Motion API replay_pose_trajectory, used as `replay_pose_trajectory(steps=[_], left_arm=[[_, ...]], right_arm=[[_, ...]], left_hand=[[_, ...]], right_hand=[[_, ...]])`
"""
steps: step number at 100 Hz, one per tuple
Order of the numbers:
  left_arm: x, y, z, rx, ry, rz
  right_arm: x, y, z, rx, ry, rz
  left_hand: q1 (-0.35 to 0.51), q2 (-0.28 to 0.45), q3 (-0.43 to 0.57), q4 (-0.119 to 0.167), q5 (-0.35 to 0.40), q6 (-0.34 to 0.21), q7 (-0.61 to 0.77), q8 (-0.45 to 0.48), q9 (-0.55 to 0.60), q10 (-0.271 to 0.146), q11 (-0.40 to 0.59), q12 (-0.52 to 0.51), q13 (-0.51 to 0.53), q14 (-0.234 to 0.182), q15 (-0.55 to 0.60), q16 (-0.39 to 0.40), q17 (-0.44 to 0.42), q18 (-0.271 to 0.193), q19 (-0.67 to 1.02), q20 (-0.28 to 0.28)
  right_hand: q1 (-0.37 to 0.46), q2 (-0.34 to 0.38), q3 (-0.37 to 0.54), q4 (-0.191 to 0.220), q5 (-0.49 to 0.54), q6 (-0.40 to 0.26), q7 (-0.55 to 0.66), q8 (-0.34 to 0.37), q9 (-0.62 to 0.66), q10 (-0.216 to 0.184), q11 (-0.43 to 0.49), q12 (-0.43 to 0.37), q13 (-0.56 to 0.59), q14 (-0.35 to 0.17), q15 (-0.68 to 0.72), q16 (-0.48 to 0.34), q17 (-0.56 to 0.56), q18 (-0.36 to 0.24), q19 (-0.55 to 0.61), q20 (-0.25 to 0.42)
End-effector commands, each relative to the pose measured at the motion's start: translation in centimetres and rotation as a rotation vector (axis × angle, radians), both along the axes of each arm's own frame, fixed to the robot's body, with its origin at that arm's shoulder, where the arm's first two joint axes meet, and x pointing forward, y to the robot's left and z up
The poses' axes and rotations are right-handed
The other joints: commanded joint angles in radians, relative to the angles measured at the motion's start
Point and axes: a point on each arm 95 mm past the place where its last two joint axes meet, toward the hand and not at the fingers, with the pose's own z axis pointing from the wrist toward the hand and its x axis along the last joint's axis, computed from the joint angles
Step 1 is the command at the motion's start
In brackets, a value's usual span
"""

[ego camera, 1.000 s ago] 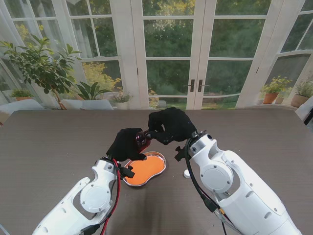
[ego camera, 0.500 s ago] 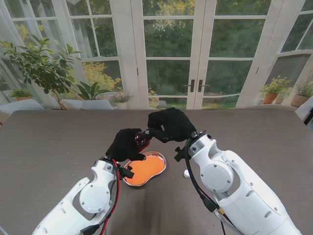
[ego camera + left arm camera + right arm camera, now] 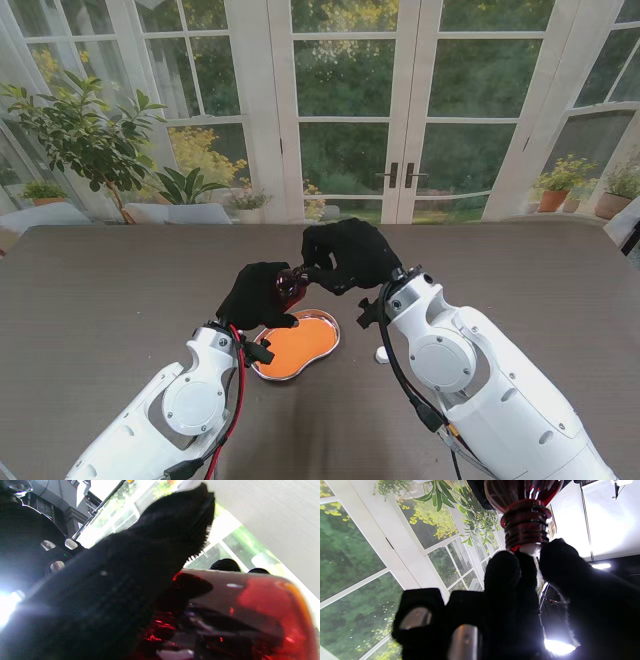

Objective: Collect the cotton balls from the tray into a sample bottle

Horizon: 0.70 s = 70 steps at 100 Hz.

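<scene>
Barely any shift: right hand (image 3: pixel 345 255) at bottle (image 3: pixel 291 285) mouth.

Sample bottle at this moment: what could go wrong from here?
The cotton ball sits pinched at the threaded mouth of the sample bottle by the right hand; if released early it may fall outside. The left hand holds the bottle above the tray, so a push could tilt it.

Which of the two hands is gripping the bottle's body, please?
The left hand wraps the dark red bottle; the right hand only has its fingertips at the threaded mouth.
</scene>
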Motion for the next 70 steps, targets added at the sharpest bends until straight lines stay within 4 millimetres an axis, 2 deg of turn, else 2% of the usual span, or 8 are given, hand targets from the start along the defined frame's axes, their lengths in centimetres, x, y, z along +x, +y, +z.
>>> replay_pose_trajectory(steps=[1,7,18,26,40,47,58,70], left_arm=[[-0.02,-0.5,0.36,-0.005,-0.003,-0.023],[-0.02,-0.53,0.37,-0.006,-0.003,-0.023],[-0.01,-0.59,0.39,-0.01,-0.003,-0.022],[-0.01,-0.6,0.4,-0.011,-0.003,-0.021],[0.01,-0.64,0.42,-0.016,-0.003,-0.017],[0.01,-0.7,0.44,-0.02,-0.002,-0.015],[0.04,-0.79,0.48,-0.027,-0.003,-0.013],[0.07,-0.87,0.51,-0.031,-0.003,-0.012]], right_arm=[[-0.03,0.48,-0.26,-0.001,0.01,0.007],[0.0,0.6,-0.28,0.008,0.006,0.004],[-0.02,0.76,-0.43,0.03,0.017,0.006],[-0.08,0.76,-0.52,0.043,0.031,0.01],[-0.12,0.66,-0.48,0.051,0.038,0.011],[-0.16,0.61,-0.42,0.053,0.04,0.012],[-0.25,0.54,-0.35,0.051,0.025,0.013],[-0.3,0.56,-0.38,0.055,0.01,0.009]], left_hand=[[0.091,1.059,0.072,0.037,0.101,-0.063,0.298,0.056,0.087,0.037,0.11,0.05,0.117,0.049,0.474,0.064,0.109,0.027,0.602,0.047],[0.091,1.059,0.072,0.037,0.1,-0.063,0.298,0.056,0.087,0.037,0.11,0.05,0.117,0.049,0.474,0.064,0.109,0.027,0.602,0.047],[0.091,1.059,0.072,0.037,0.1,-0.062,0.297,0.056,0.087,0.037,0.11,0.05,0.117,0.049,0.474,0.064,0.109,0.027,0.602,0.047],[0.09,1.059,0.071,0.037,0.099,-0.063,0.297,0.056,0.087,0.037,0.11,0.05,0.117,0.049,0.474,0.064,0.109,0.027,0.602,0.047],[0.09,1.059,0.072,0.037,0.101,-0.062,0.297,0.056,0.087,0.037,0.11,0.05,0.117,0.049,0.474,0.064,0.109,0.027,0.602,0.047],[0.091,1.059,0.072,0.037,0.101,-0.062,0.297,0.056,0.087,0.037,0.11,0.05,0.117,0.049,0.474,0.064,0.109,0.027,0.602,0.047],[0.091,1.058,0.073,0.037,0.101,-0.062,0.298,0.056,0.087,0.037,0.11,0.05,0.117,0.049,0.474,0.064,0.109,0.027,0.602,0.047],[0.091,1.058,0.073,0.037,0.101,-0.061,0.297,0.056,0.087,0.038,0.11,0.049,0.117,0.049,0.474,0.064,0.109,0.027,0.602,0.047]], right_hand=[[0.035,-0.074,0.026,-0.039,-0.036,-0.006,0.018,0.012,-0.004,0.005,-0.012,0.002,0.012,-0.074,0.016,-0.011,0.001,-0.023,0.052,0.021],[0.001,-0.082,0.012,-0.054,0.006,-0.028,0.001,-0.019,-0.001,0.015,-0.021,-0.01,0.012,-0.065,0.007,-0.016,-0.001,-0.022,0.051,0.021],[-0.08,0.095,-0.028,-0.03,0.079,-0.016,-0.078,-0.088,-0.004,0.047,-0.061,-0.032,0.011,-0.034,-0.006,-0.025,-0.013,-0.005,0.05,0.027],[-0.12,0.202,-0.033,0.001,0.11,0.018,-0.128,-0.072,0.001,0.056,-0.069,-0.037,0.01,-0.015,-0.013,-0.03,-0.021,0.005,0.049,0.031],[-0.123,0.256,-0.021,0.023,0.111,0.043,-0.156,-0.05,-0.001,0.058,-0.075,-0.037,0.009,-0.014,-0.016,-0.032,-0.025,0.006,0.047,0.032],[-0.085,0.222,-0.011,0.021,0.095,0.042,-0.152,-0.038,-0.011,0.061,-0.078,-0.036,0.01,-0.015,-0.026,-0.037,-0.03,0.006,0.044,0.033],[0.033,0.071,0.057,0.003,0.054,-0.001,-0.113,-0.049,-0.029,0.037,-0.072,-0.005,0.011,-0.044,-0.04,-0.042,-0.033,-0.015,0.036,0.029],[0.074,-0.02,0.075,-0.011,0.021,-0.038,-0.068,-0.01,-0.052,0.021,-0.073,0.0,0.012,-0.052,-0.05,-0.045,-0.033,-0.021,0.034,0.026]])
